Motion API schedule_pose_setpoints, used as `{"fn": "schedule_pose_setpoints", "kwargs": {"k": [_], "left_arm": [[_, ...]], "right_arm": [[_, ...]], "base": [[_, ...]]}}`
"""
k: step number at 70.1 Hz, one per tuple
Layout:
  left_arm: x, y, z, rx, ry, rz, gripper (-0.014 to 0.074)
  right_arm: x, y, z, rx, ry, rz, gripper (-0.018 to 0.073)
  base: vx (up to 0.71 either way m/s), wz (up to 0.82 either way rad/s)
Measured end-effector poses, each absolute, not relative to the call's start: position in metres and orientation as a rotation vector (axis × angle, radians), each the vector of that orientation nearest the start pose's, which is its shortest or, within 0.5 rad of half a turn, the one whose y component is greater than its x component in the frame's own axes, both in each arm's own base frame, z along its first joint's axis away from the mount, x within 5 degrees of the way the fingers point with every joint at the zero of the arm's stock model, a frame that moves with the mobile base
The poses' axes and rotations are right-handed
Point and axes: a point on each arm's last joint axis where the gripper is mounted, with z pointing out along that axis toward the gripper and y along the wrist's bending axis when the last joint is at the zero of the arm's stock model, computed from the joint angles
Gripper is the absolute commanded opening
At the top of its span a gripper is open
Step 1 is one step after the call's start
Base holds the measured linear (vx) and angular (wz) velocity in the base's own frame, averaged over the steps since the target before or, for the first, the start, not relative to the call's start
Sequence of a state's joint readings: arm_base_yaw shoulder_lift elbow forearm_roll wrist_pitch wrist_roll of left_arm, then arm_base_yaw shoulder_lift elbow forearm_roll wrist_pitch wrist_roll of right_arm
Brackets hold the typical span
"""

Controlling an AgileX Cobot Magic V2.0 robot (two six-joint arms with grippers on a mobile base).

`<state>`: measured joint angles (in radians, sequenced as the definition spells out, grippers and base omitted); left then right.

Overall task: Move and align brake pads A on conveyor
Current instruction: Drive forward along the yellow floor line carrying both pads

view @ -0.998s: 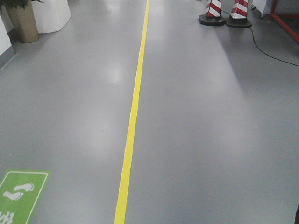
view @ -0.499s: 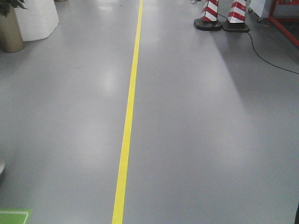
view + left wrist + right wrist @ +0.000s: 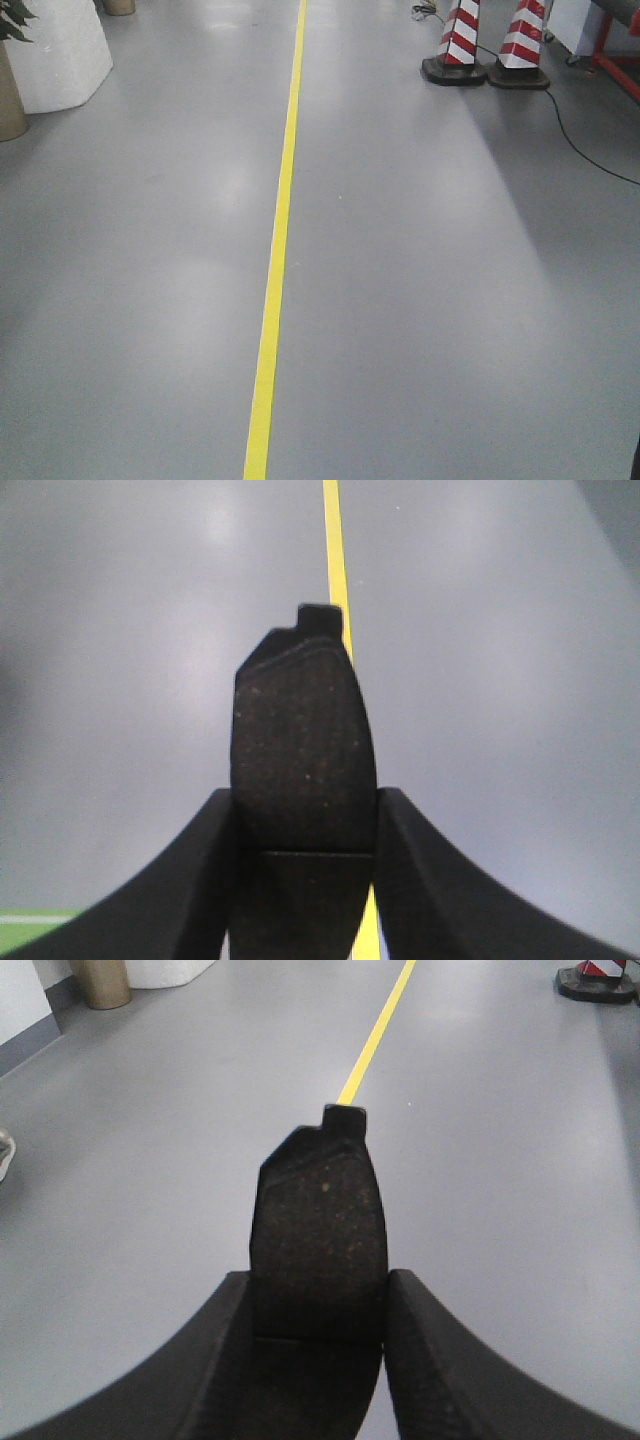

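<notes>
The left end effector [image 3: 304, 825] is clamped on the first brake pad [image 3: 303, 740], with its 2 black fingers [image 3: 200, 880] pressing the pad's long sides. The pad stands upright with a small tab at its top. It covers part of the yellow line [image 3: 335, 550] painted on the grey floor [image 3: 500, 680] below. A faint cross mark low on this pad may be its groove, but the view is too dark to be sure. A green floor marking [image 3: 30, 917] shows well left of the yellow line. The right end effector [image 3: 318, 1305] grips the second brake pad [image 3: 318, 1215] the same way, and the yellow line runs away from just behind that pad's tab. In the front view, 2 red-and-white cones [image 3: 462, 45] stand well right of the yellow line near its far end. A white block [image 3: 60, 50] sits well left of it.
</notes>
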<state>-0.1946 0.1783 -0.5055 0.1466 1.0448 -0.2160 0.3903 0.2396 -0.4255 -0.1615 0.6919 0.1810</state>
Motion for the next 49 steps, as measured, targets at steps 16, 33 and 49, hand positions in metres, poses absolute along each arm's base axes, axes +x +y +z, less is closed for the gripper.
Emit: {"fn": "schedule_pose_setpoints", "kwargs": {"k": [16, 33, 49], "left_arm": [[0.0245, 0.0069, 0.2793, -0.013, 2.191, -0.051, -0.0006], [0.0245, 0.0069, 0.2793, -0.013, 2.191, -0.051, -0.0006], [0.0245, 0.0069, 0.2793, -0.013, 2.191, -0.051, -0.0006]], "right_arm": [[0.0528, 0.0116, 0.2799, -0.264, 1.968, 0.188, -0.0011], [0.0528, 0.0116, 0.2799, -0.264, 1.968, 0.188, -0.0011], [0.0528, 0.0116, 0.2799, -0.264, 1.968, 0.188, -0.0011]], "base": [[0.67, 0.07], [0.69, 0.04], [0.73, -0.03]]}}
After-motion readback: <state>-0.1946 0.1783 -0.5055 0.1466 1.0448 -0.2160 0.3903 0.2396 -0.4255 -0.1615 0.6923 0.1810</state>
